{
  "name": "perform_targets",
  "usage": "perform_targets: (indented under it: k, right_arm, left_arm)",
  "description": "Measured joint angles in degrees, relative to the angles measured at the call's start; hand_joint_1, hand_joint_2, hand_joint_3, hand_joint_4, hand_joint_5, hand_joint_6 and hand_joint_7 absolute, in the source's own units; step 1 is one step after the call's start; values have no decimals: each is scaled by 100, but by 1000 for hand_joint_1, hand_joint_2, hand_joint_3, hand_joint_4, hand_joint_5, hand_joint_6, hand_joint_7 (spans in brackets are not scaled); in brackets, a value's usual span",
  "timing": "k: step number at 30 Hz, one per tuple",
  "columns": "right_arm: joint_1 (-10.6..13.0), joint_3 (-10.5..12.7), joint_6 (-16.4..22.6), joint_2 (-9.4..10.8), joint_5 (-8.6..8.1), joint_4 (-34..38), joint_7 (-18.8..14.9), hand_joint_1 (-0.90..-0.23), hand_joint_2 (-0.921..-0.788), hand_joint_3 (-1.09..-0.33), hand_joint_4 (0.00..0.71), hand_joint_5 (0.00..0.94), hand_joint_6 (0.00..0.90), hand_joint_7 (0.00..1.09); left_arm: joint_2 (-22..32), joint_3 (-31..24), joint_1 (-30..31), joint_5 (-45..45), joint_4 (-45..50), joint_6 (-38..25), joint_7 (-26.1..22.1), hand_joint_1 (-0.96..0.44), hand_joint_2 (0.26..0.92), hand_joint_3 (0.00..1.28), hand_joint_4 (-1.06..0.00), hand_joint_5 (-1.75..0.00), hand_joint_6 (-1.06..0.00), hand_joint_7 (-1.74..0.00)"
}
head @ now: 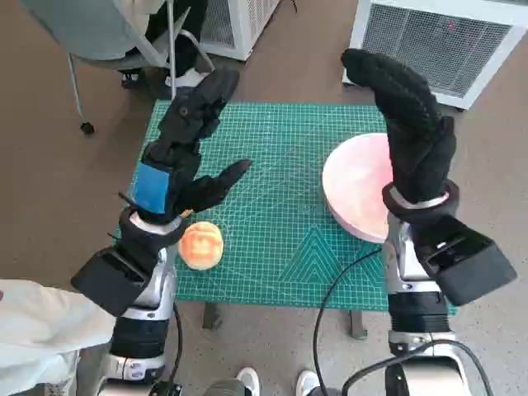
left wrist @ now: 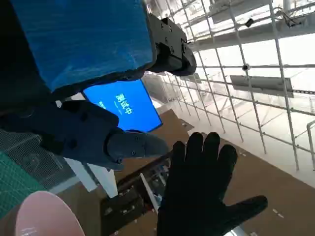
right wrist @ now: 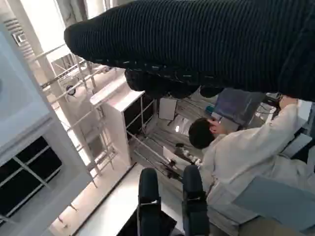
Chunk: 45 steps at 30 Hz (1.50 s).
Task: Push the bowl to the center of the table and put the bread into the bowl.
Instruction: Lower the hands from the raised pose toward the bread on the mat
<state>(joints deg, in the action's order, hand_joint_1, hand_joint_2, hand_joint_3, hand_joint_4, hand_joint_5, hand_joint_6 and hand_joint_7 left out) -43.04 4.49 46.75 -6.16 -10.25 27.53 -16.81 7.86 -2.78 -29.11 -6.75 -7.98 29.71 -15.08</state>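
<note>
- We take the green cutting mat (head: 280, 206) on the table as our landmark; it covers most of the table top.
- The pink bowl (head: 355, 194) stands at the right edge of the mat, well away from its middle, and part of it is hidden behind the right forearm.
- The bread (head: 201, 245), a round orange-yellow bun, lies near the front left corner of the mat, well apart from the bowl.
- Our left hand (head: 186, 153) is raised above the left part of the mat, just beyond the bread; its fingers are spread and it holds nothing.
- Our right hand (head: 404, 111) is raised above the bowl with the glove fingers stretched out, and it grasps nothing.
- In the right wrist view a person (right wrist: 246, 152) in a white coat sits in the room.
</note>
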Motion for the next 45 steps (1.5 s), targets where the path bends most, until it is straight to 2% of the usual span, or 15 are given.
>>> perform_targets:
  k: [23,31,34,39,45]
  right_arm:
    - [145,-17,52,2,20,88,-69,-588,-921,-784,325,54,-1,734]
    - [154,45,116,-42,-39,138,-86,-595,-921,-769,329,55,-1,729]
    - [153,149,267,-111,-31,279,-83,-594,-921,-770,328,54,-1,729]
    - [145,439,552,-387,-8,714,-22,-566,-921,-811,312,46,-1,711]
    - [153,908,622,-738,73,1164,400,-549,-921,-844,303,47,-1,722]
  left_arm:
    - [9,12,-5,19,-15,17,-6,-285,921,289,-337,0,-223,-360]
    - [15,12,-20,19,-60,33,-6,-285,921,289,-335,0,-216,-372]
    - [12,16,-24,19,-62,36,-6,-285,921,289,-335,0,-214,-376]
    - [16,16,-25,19,-62,46,-4,-287,921,289,-325,0,-210,-384]
    - [16,21,-24,18,-63,60,-4,-289,921,289,-309,0,-208,-392]
